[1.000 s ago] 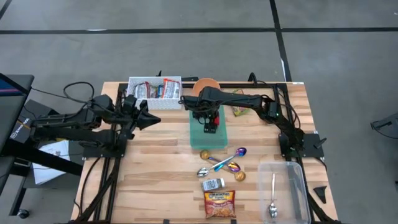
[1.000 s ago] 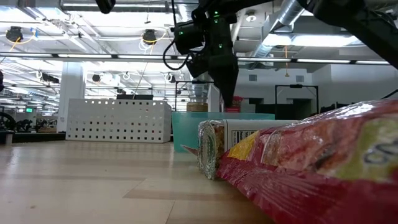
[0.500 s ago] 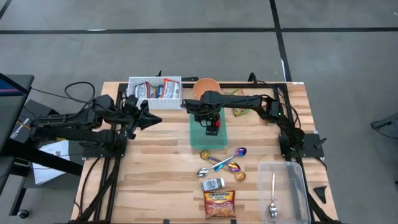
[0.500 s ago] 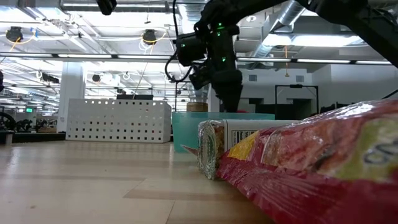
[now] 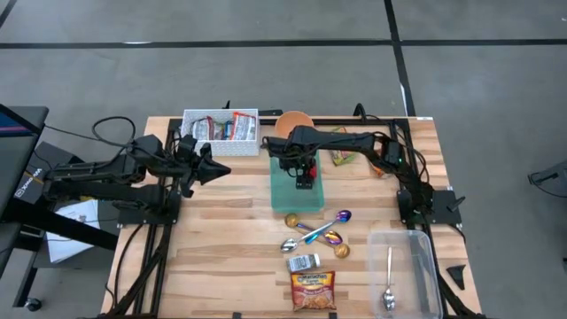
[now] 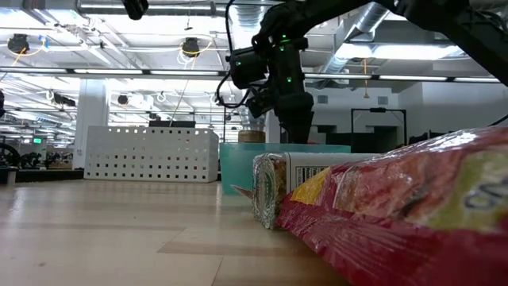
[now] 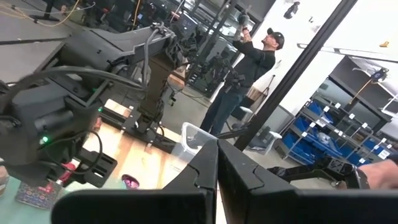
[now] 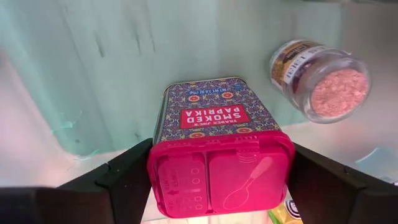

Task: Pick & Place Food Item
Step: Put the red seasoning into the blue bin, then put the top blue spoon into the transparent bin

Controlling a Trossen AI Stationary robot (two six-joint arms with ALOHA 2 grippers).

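Observation:
A smoked paprika tin (image 8: 214, 115) with a red lid stands upright between the fingers of my right gripper (image 5: 304, 177), inside the teal bin (image 5: 297, 202). In the low view my right gripper (image 6: 298, 131) reaches down to the teal bin's (image 6: 238, 163) rim. A jar of pink salt (image 8: 323, 84) stands upright on the bin's floor beside the tin. My left gripper (image 5: 217, 170) waits shut above the table's left part, pointing level; its own view shows the fingers together (image 7: 217, 180). My right gripper pinches the tin by the two opposite sides of its red lid (image 8: 155, 174), one finger on each side. The fingers come from above, pointing down. The tin hangs upright below them inside the bin. Whether its bottom touches the bin's floor cannot be told.
A white basket of packets (image 5: 219, 131) and an orange bowl (image 5: 294, 121) stand at the far edge, with a green packet (image 5: 341, 157) to the right. Nearer lie spoons (image 5: 319, 232), a small silver packet (image 5: 303, 263), a chip bag (image 5: 313, 291) and a clear container (image 5: 406, 270). A person (image 7: 245, 68) stands beyond the table.
My right gripper has sunk toward the teal bin with the paprika tin, which stays upright between its fingers, and has drifted a little toward the table's right edge.

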